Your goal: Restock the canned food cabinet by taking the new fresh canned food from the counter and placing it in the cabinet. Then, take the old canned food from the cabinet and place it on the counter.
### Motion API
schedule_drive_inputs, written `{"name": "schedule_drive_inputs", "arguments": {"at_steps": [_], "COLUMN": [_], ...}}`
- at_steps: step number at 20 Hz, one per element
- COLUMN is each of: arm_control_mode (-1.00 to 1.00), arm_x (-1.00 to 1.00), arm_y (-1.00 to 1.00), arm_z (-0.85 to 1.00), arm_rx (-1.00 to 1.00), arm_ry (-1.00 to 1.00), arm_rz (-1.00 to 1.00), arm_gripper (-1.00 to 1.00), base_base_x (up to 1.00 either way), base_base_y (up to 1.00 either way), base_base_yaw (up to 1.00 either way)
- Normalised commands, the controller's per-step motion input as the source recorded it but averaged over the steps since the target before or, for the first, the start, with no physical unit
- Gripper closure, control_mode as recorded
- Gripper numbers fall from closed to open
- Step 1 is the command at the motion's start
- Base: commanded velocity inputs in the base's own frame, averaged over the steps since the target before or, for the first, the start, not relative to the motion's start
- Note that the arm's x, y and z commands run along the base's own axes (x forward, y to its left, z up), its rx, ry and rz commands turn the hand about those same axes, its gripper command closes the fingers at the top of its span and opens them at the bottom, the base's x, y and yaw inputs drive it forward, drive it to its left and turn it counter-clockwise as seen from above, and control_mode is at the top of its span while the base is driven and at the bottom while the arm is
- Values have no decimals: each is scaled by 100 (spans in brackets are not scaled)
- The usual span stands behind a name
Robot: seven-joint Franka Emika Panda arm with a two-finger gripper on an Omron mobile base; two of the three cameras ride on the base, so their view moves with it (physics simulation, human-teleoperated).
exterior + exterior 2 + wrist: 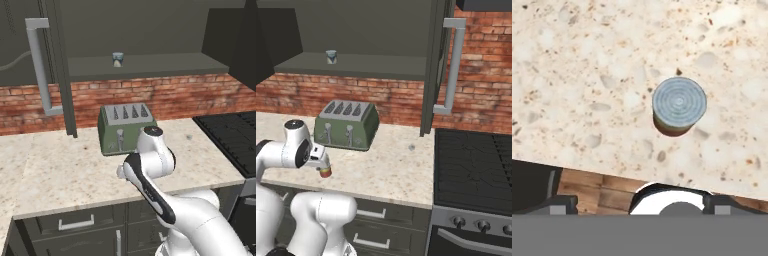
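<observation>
The white arm's two-finger gripper (324, 167) hung low over the front edge of the wide beige speckled stone counter (65, 175), directly above the small short red can with a grey ringed lid (679, 104). In the right base view the red can (325, 172) stood upright on the counter just under the hand, near the front edge. In the hand view the jaws stood spread wide and released, with nothing between them; the can sat apart from the fingertips, untouched, a little to the right of the middle and ahead of them.

The small blue-grey can with a pale label (117, 59) stood upright on the flat shelf of the dark grey wall cabinet (150, 64), toward the back of the shelf. The cabinet door with its long light-grey bar handle (41, 70) was swung open. A green four-slot toaster (125, 128) sat at the back of the counter against the red brick wall (200, 95), and a black stovetop (476, 160) adjoined the counter's end.
</observation>
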Motion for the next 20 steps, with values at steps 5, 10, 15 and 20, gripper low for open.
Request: {"name": "schedule_drive_inputs", "arguments": {"at_steps": [5,10,15,20], "arm_control_mode": [-100,-100,-100,-100], "arm_x": [54,49,25,19], "arm_y": [0,0,0,0], "arm_z": [-46,-26,-3,-5], "arm_rx": [-6,-2,0,0], "arm_ry": [0,0,0,0], "arm_rz": [-6,-10,0,0], "arm_gripper": [-100,-100,-100,-100], "base_base_x": [0,0,0,0], "base_base_y": [0,0,0,0], "base_base_yaw": [0,0,0,0]}}
